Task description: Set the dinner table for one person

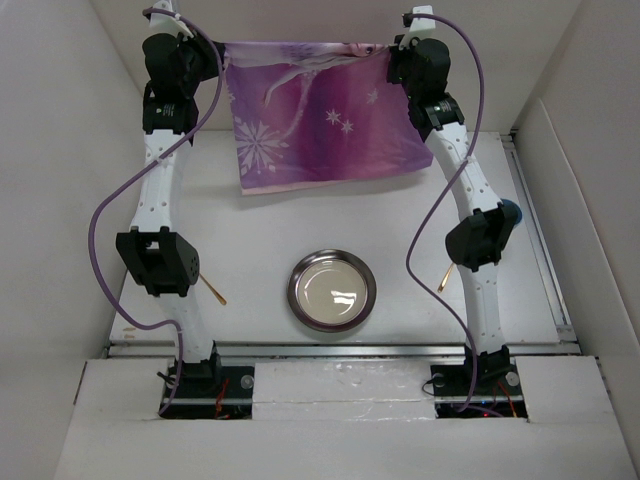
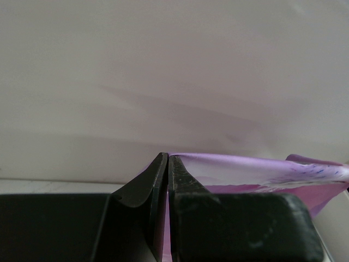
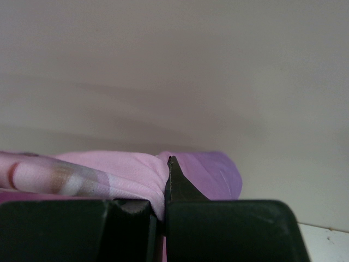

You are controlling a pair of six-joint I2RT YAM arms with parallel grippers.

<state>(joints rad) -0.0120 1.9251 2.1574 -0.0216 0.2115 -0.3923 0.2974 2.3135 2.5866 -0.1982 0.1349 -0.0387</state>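
The purple snowflake placemat (image 1: 320, 115) hangs stretched between my two grippers at the far side of the white dinner table (image 1: 250, 240), its lower edge clear of the tabletop. My left gripper (image 1: 215, 58) is shut on its far left corner; the cloth (image 2: 245, 169) runs out to the right of the pinched tips (image 2: 166, 158). My right gripper (image 1: 395, 52) is shut on the far right corner, with pink-purple cloth (image 3: 136, 172) bunched around the tips (image 3: 168, 164). A round metal plate (image 1: 332, 290) lies on the table near the front middle.
Gold cutlery handles (image 1: 213, 290) (image 1: 447, 277) show beside the left arm and the right arm. A blue object (image 1: 512, 212) sits behind the right arm's elbow. White walls stand on three sides and a metal rail (image 1: 340, 347) edges the front.
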